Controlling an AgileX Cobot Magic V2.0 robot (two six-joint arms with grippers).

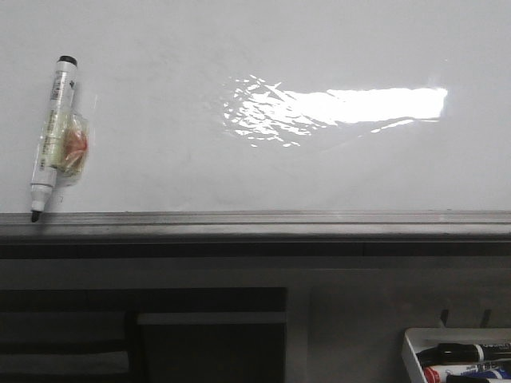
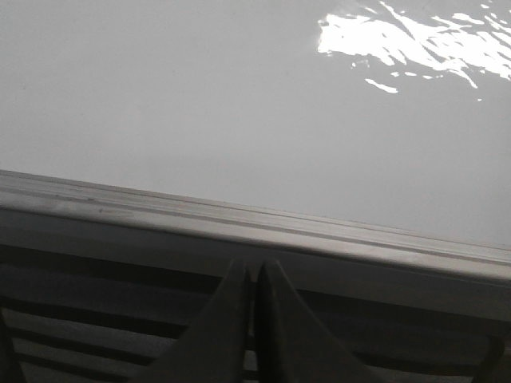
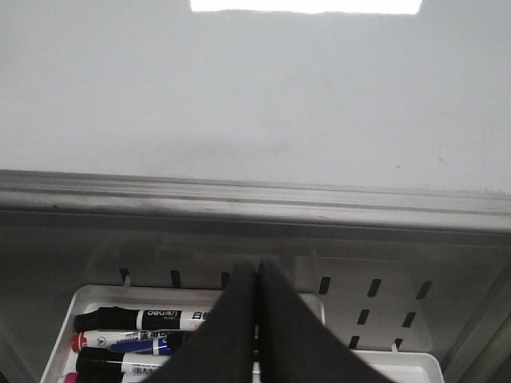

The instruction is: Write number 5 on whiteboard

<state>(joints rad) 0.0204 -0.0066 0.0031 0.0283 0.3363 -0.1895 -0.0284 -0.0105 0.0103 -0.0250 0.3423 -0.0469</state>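
Observation:
The whiteboard (image 1: 263, 48) fills the upper part of the front view, glossy white with a glare patch (image 1: 335, 108) and a grey metal ledge (image 1: 255, 222) along its bottom. No digit 5 shows on it. A white marker (image 1: 53, 132) with a black tip pointing down leans on the board at the left, tip on the ledge, with a clear wrapped piece on its side. Neither gripper shows in the front view. My left gripper (image 2: 254, 267) is shut and empty below the ledge (image 2: 239, 219). My right gripper (image 3: 256, 267) is shut and empty above a white tray of markers (image 3: 120, 319).
A white tray (image 1: 415, 345) at the lower right holds several markers, black, red and blue. Dark shelving (image 1: 144, 335) lies below the ledge. A perforated clear panel (image 3: 375, 295) stands behind the tray in the right wrist view.

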